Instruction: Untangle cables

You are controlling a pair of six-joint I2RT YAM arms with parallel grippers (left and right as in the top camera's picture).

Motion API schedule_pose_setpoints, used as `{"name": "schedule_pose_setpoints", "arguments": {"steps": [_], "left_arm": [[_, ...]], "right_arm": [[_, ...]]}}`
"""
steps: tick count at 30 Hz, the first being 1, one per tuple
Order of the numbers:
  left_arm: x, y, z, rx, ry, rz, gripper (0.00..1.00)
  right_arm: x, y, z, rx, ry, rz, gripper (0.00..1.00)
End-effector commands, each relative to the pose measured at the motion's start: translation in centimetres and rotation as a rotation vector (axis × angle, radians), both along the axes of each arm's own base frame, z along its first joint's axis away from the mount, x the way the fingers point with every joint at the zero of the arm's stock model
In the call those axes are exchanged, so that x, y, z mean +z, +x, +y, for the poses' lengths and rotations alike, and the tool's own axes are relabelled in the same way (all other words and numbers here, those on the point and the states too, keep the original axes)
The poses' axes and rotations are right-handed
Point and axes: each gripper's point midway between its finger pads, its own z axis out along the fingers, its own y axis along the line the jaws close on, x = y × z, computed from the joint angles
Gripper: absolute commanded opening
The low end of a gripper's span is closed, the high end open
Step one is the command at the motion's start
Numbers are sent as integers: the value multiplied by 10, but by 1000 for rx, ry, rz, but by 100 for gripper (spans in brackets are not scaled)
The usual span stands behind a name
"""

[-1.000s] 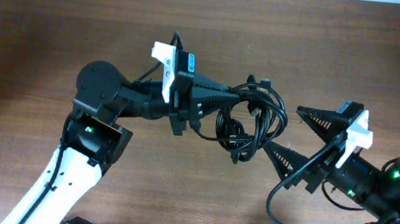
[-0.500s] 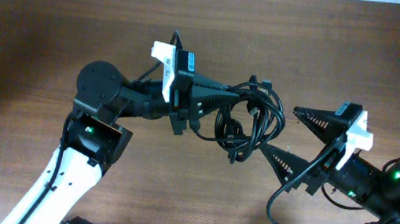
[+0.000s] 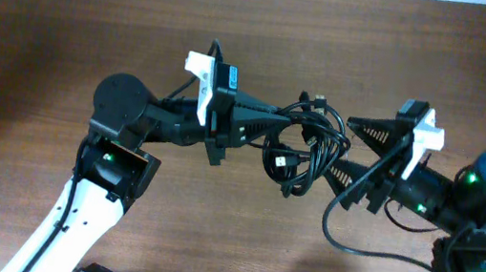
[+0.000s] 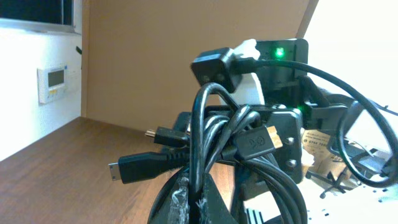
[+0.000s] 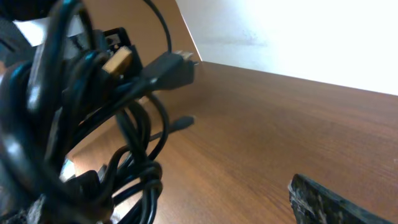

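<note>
1. Right arm has swung in toward the bundle since a second ago. My right gripper [image 3: 338, 150] was just off to the side, and its fingers now sit either side of the bundle's right edge. Left arm hasn't shifted.
2. Cables [image 3: 307, 148]: one knotted clump of black loops, held up off the table between my two grippers.
3. Left gripper [image 3: 279, 122]: clenched on the clump's left side and carrying all of it.
4. Right gripper: spread wide, grasping nothing. Can't tell whether a finger brushes a loop.
5. Plugs: a gold-tipped plug [image 4: 264, 142] and a flat black plug [image 4: 134, 168] stick out of the clump above my left fingers. Another black plug end [image 5: 171, 65] pokes out toward my right wrist camera.
6. Risks, as I judge them:
   - If I close the right fingers on several loops at once, pulling will tighten the knot rather than free a strand.
   - A plug head could snag inside a loop and jam the pull.
   - A hard tug could drag the whole clump out of my left grip.
   - My right arm's own thick wire hangs close by and could be mistaken for a strand.
7. Room and surface: white wall [image 4: 25, 37] beyond, dark wood table [image 3: 65, 32], smooth and bare where visible, small control panel [image 4: 53, 84] on the wall.
</note>
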Motion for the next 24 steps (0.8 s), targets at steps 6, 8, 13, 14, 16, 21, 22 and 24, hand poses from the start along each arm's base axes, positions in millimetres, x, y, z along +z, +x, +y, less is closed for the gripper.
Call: {"name": "schedule_pose_setpoints", "arguments": {"steps": [6, 8, 13, 14, 16, 21, 22, 24], "left_arm": [[7, -29, 0, -135, 14, -39, 0], [5, -36, 1, -175, 22, -42, 0], [3, -48, 2, -243, 34, -52, 0], [3, -48, 2, -247, 35, -53, 0], [4, -48, 2, -247, 34, -55, 0], [7, -49, 3, -244, 25, -81, 0], [7, -49, 3, -244, 24, -84, 0], [7, -49, 3, -244, 24, -84, 0]], "right_arm": [[-7, 35, -11, -117, -18, 39, 92], [-14, 48, -22, -203, -45, 52, 92], [-26, 68, -45, -369, -100, 73, 92], [-31, 71, -52, -415, -119, 87, 92], [-39, 74, -63, -476, -148, 115, 92], [-63, 71, -82, -581, -221, 204, 92], [-65, 71, -83, -586, -227, 212, 92], [-67, 69, -85, -597, -236, 221, 92]]}}
